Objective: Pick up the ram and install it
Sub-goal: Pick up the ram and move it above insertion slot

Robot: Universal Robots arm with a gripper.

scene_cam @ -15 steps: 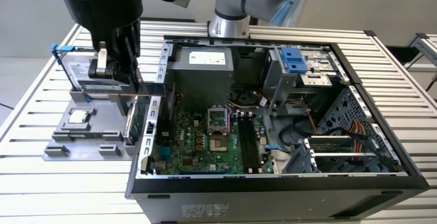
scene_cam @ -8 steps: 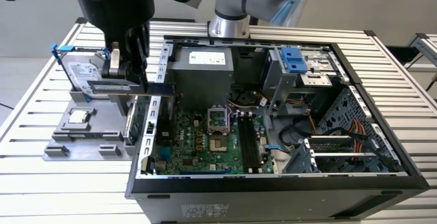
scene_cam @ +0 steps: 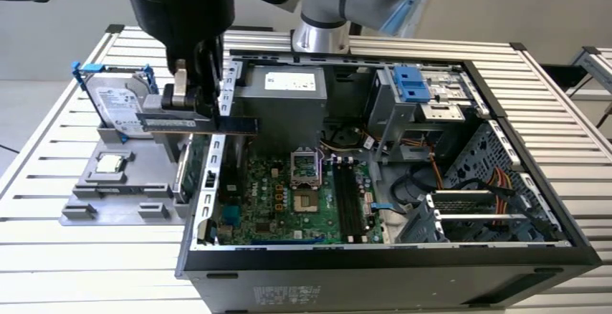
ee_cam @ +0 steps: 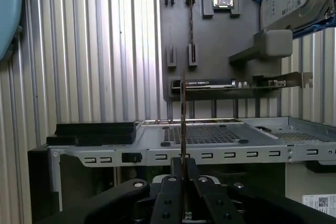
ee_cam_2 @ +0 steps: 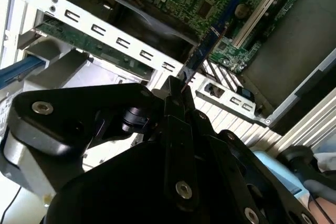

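In the exterior view the ram (scene_cam: 234, 125), a thin dark strip, hangs level above the open computer case's wall on the exterior view's left, between the grey fixture and the motherboard. My gripper (scene_cam: 191, 119) is shut on it from above. The second wrist view has the ram (ee_cam_2: 207, 45) reaching out from my gripper (ee_cam_2: 178, 90) over the motherboard's edge. In the first wrist view the ram (ee_cam: 182, 119) appears edge-on, rising from my gripper (ee_cam: 183, 174). The long memory slots (scene_cam: 346, 199) lie further toward the exterior view's right, beside the processor socket (scene_cam: 306, 174).
The open case (scene_cam: 535, 253) holds the motherboard (scene_cam: 272, 203), a power supply (scene_cam: 282, 92) and drive cages (scene_cam: 478, 213). The grey fixture (scene_cam: 86, 203) carries a hard drive (scene_cam: 120, 106), a square processor chip (scene_cam: 112, 162) and an expansion card (ee_cam: 252, 83). Everything stands on a slatted metal table (scene_cam: 77, 271).
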